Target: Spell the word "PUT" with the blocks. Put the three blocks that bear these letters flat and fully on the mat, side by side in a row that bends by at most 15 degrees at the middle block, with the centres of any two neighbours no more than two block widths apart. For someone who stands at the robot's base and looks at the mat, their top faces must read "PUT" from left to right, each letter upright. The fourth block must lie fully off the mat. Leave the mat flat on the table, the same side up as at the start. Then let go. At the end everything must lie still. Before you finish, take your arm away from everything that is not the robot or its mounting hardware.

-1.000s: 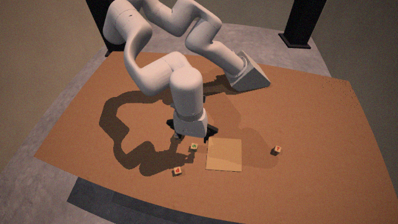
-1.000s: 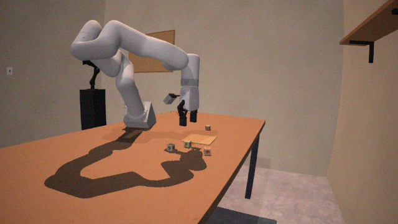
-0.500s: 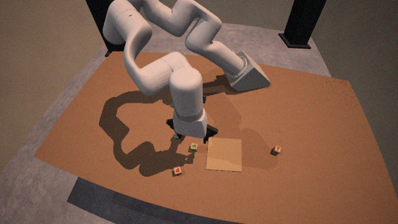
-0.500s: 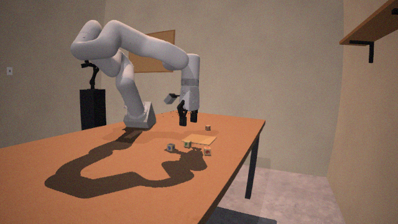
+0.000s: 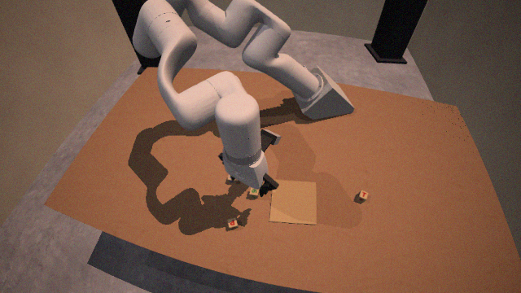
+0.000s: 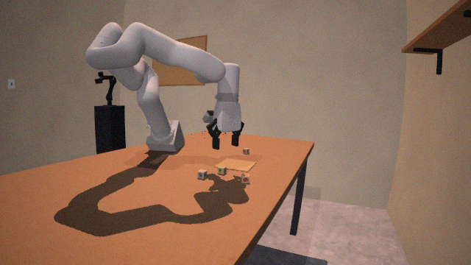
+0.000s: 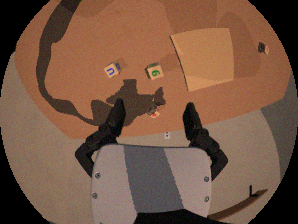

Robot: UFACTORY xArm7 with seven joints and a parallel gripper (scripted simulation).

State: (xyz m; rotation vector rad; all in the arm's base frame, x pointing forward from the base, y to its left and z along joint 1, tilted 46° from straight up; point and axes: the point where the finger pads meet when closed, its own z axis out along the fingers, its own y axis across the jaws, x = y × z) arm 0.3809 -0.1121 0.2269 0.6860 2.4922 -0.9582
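In the top view, the end effector [image 5: 249, 182] [image 6: 225, 142] [image 7: 155, 107] is spread, with nothing between its fingers, above the tabletop [image 5: 407, 163] [image 6: 33, 206] [image 7: 135, 30] to the left of the flat mat [image 5: 294, 203] [image 6: 236, 164] [image 7: 207, 59]. The green-lettered block [image 5: 254, 192] [image 6: 221, 171] [image 7: 155, 71] lies just left of the mat, the U block [image 5: 230, 179] [image 6: 202, 174] [image 7: 111, 70] farther left and partly hidden, and the P block [image 5: 233, 224] [image 6: 245, 179] [image 7: 154, 114] left on the near side. The T block [image 5: 363, 195] [image 6: 246, 151] [image 7: 264, 49] rests well apart to the right, so all four blocks are off the mat.

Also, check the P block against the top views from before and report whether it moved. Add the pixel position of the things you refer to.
No. In the top view, the P block [image 5: 232, 224] [image 6: 245, 179] [image 7: 154, 114] keeps its place off the mat's [image 5: 293, 201] [image 6: 236, 165] [image 7: 207, 57] image-left edge.
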